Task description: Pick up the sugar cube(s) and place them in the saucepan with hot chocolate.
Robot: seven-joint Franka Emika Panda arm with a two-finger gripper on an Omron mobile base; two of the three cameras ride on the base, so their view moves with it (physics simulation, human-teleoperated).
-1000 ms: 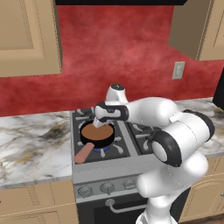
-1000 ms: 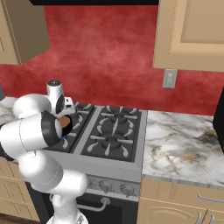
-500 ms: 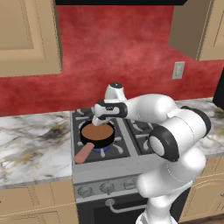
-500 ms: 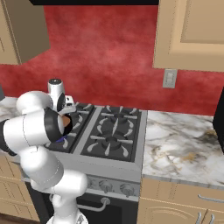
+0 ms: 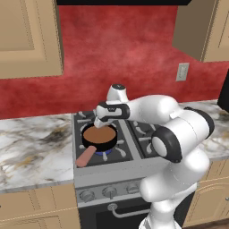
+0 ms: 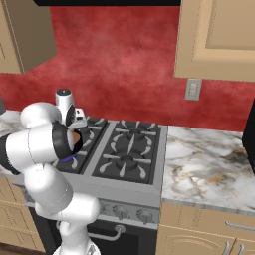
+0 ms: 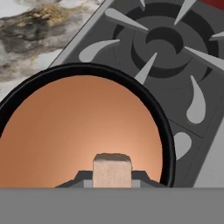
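Note:
The saucepan with hot chocolate [image 5: 99,136] sits on the stove's front left burner, its salmon handle [image 5: 85,156] pointing toward the front left. My gripper [image 5: 99,122] hangs just above the pan's far rim, pointing down. In the hand view the brown liquid [image 7: 74,131] fills the black rim [image 7: 164,135], and a pale tan sugar cube [image 7: 112,168] is pinched in my shut gripper [image 7: 112,176] directly over the liquid. In the right base view my arm covers most of the pan; a sliver of its brown liquid [image 6: 75,137] shows.
The grey gas stove [image 5: 134,134] has several burners; the back left burner [image 7: 162,43] lies just beyond the pan. Marble counter [image 5: 36,147] runs to the left and marble counter [image 6: 209,164] to the right. Red wall and wooden cabinets stand behind.
My hand has shifted slightly left over the pan, with the sugar cube still held. The pan has not moved.

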